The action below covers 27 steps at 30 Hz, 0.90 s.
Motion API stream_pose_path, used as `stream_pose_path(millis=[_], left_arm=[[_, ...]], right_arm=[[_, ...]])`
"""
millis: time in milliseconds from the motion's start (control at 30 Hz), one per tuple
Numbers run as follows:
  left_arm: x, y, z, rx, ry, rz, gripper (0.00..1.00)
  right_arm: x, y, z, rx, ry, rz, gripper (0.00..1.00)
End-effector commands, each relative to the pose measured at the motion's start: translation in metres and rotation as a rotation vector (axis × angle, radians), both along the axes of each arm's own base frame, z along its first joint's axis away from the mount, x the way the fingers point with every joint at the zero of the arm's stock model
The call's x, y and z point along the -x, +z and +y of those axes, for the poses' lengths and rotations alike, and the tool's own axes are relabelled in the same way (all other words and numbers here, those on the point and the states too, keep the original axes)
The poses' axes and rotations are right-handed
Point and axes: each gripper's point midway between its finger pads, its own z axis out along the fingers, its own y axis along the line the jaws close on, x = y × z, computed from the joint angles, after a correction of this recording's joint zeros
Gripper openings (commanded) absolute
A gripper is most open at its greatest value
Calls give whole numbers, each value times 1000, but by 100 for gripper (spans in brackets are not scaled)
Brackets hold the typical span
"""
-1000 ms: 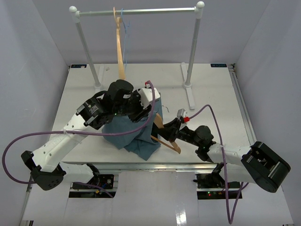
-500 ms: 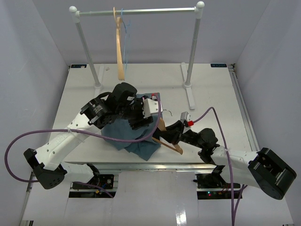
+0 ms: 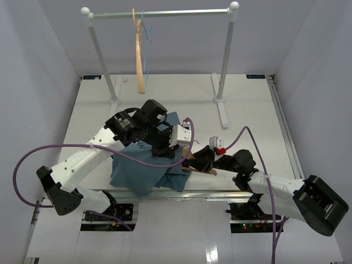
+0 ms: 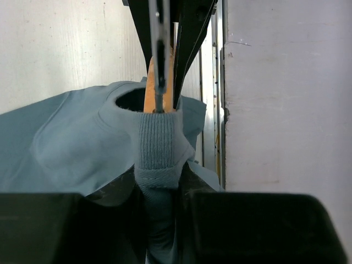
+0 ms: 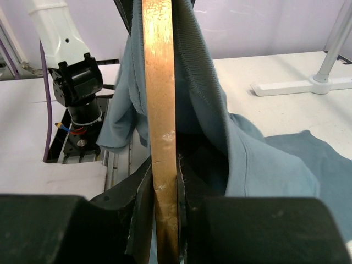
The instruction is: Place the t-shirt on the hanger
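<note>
The teal t-shirt (image 3: pixel 137 171) lies bunched at the table's near edge, draped over the wooden hanger (image 3: pixel 204 168). In the left wrist view my left gripper (image 4: pixel 158 184) is shut on the shirt's ribbed collar (image 4: pixel 157 137). The hanger's grey hook (image 4: pixel 160 60) and wooden neck (image 4: pixel 150 93) stick out of the neck hole just beyond it. In the right wrist view my right gripper (image 5: pixel 165 184) is shut on the hanger's wooden bar (image 5: pixel 159 82), with t-shirt cloth (image 5: pixel 264 159) hanging over its right side. From above, the left gripper (image 3: pixel 184 149) and right gripper (image 3: pixel 199 160) sit close together.
A clothes rail (image 3: pixel 165 13) on two posts stands at the back, carrying another wooden hanger (image 3: pixel 139 55) and a thin blue wire hanger (image 3: pixel 147 30). The rail's right foot (image 3: pixel 221 110) lies behind the right arm. Cables loop off the near table edge.
My left gripper has moved toward the near edge and closed on the collar. The shirt has spread lower and leftward over the hanger. The right gripper has kept its hold.
</note>
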Motion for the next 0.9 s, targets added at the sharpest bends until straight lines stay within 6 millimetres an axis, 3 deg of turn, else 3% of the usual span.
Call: stream_pose_path(millis=[0, 67, 233, 400, 500, 633, 867], left_arm=[[-1, 1, -15, 57, -24, 9, 0], [-6, 0, -15, 64, 9, -12, 0], [-33, 3, -7, 99, 171, -134, 0], [-43, 2, 4, 107, 296, -169, 0], [-47, 3, 10, 135, 360, -188, 0], [-50, 11, 15, 180, 438, -197, 0], [-57, 32, 24, 296, 576, -215, 0]], right_arm=[[-3, 107, -12, -316, -61, -285, 8], [-15, 105, -15, -307, -115, -263, 11], [-50, 102, -28, -294, -312, -155, 48], [-83, 96, -43, -245, -500, -5, 74], [-101, 86, -56, -214, -631, 117, 75], [-103, 81, -68, -226, -681, 197, 70], [-104, 44, -70, -164, -712, 335, 65]])
